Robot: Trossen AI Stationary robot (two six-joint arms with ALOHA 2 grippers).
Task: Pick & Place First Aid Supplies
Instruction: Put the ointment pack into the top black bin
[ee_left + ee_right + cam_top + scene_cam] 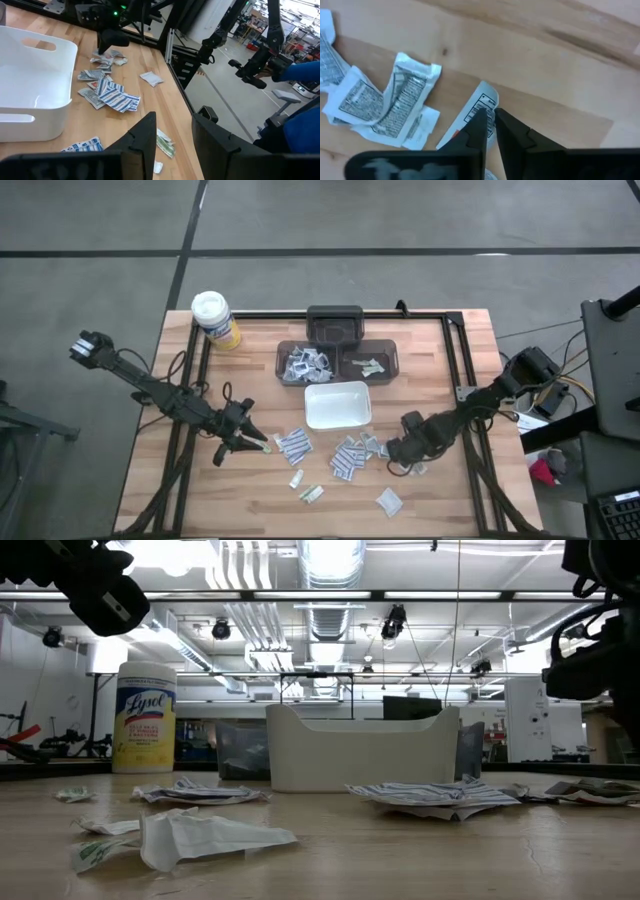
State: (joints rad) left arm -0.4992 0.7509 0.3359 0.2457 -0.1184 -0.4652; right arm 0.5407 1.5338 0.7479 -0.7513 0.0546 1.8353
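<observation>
The first aid supplies are small flat packets scattered over the near half of the wooden table: a striped pile (345, 460), another (293, 445), a lone white one (388, 500) and greenish ones (312, 494). My right gripper (402, 452) points down at the right end of the scatter and is shut on a white packet with black print (479, 112). My left gripper (258, 443) hovers at the left of the scatter. Its fingers (150, 135) stand apart, and the left wrist view shows nothing between them. My right gripper comes from above, pointing down, and its two fingertips (481, 120) close on the printed packet near its middle (481, 104). Only a thin gap shows between them. The packet lies flat on the table, and its far end (487, 92) sticks out beyond the tips.
A white tray (312, 395) stands mid-table, with two dark bins (290, 352) holding packets behind it. A yellow wipes canister (215, 318) stands at the far left corner. More crumpled packets (385, 100) lie beside my right gripper. Black frame rails (460, 350) run along the table's sides.
</observation>
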